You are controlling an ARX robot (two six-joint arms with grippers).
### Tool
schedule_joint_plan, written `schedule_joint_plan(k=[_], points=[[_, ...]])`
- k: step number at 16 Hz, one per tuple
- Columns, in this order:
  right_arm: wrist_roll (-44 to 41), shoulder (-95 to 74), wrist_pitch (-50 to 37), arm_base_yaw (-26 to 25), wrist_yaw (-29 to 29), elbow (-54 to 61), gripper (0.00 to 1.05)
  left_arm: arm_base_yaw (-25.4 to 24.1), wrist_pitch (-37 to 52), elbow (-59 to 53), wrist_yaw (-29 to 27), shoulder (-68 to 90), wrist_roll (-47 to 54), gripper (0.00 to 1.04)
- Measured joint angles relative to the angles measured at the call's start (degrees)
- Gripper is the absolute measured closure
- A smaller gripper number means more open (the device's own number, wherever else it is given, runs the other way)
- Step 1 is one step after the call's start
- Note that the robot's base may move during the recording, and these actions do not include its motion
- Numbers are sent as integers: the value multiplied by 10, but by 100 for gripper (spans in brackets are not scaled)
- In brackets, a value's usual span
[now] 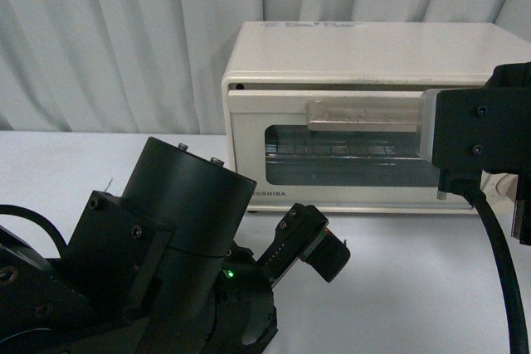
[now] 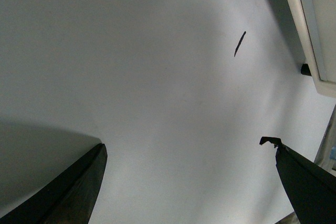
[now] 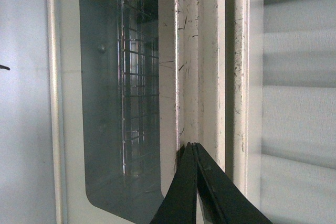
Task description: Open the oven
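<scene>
pale grey pleated curtain [image 1: 108, 39] hangs across the back, above a smooth white table [image 1: 50, 163]. low in the left foreground sits the matte black left arm [image 1: 166, 230], folded, a small green light on its base. its wrist view shows the left gripper [image 2: 185, 144] with both dark fingers spread wide over bare tabletop, holding nothing.

right of centre, toward the back of the table, stands the small cream-white boxy toaster oven [image 1: 373, 47]. it looks light enough to slide on the slick surface under a sharp tug, so a slow pull seems wise. the door should be rigid and swing down on a bottom hinge, and its glass is the fragile part. the place to take hold is the flat beige bar handle [image 1: 361, 115] along the door's top edge. the body is painted metal with rounded corners. the dark glass pane [image 1: 348, 155] shows a thin wire rack [image 3: 134, 77] behind it, and the handle is scuffed with fine scratches. the door looks shut or very nearly so.

at the far right the right gripper [image 3: 192, 148] has its slim black fingers pressed together, tips meeting against the scratched handle strip with nothing between them. closed tips may slip off that smooth bar.
</scene>
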State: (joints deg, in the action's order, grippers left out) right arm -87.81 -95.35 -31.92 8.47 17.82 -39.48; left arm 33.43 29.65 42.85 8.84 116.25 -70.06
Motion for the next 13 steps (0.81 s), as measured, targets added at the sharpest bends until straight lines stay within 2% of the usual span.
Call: schedule_joint_plan(k=[9, 13], points=[[68, 7, 18, -10, 13, 7, 103, 0, 0, 0, 0, 0, 0, 7], [135, 24, 51, -10, 16, 14, 103, 0, 0, 0, 0, 0, 0, 7]])
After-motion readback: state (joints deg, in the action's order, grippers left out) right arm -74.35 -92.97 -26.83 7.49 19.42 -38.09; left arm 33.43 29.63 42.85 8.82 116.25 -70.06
